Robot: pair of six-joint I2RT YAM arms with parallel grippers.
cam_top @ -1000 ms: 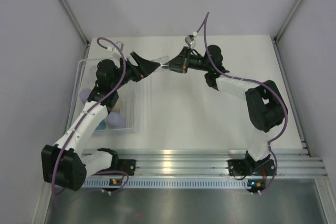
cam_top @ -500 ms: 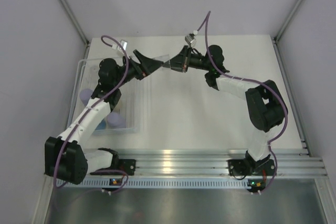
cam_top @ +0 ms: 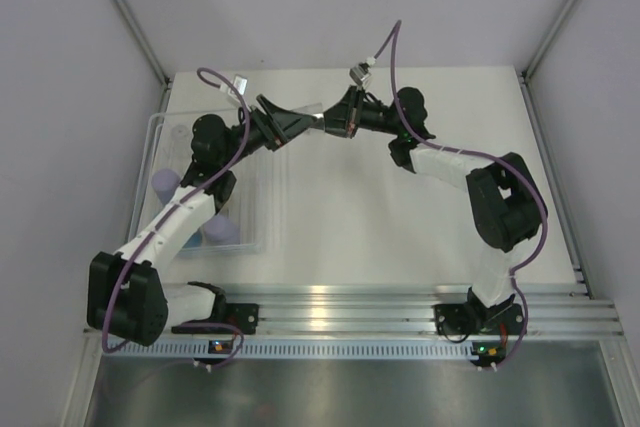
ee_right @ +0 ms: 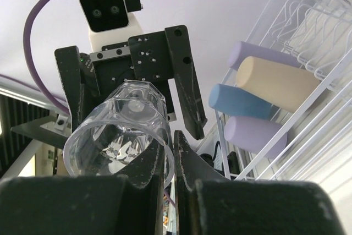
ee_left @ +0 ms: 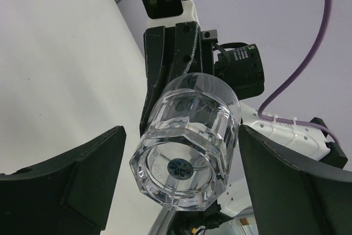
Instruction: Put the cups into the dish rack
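Left fingers (ee_left: 66, 180) advanced astride the clear cup (ee_left: 187, 147), faint overhead.

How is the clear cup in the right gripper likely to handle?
Probably rigid: the clear cup looks undistorted where the right gripper pinches its rim. Its glossy walls look slippery. Laid down, it might roll.

Dish rack (cam_top: 258, 197) half under left arm (cam_top: 170, 222)
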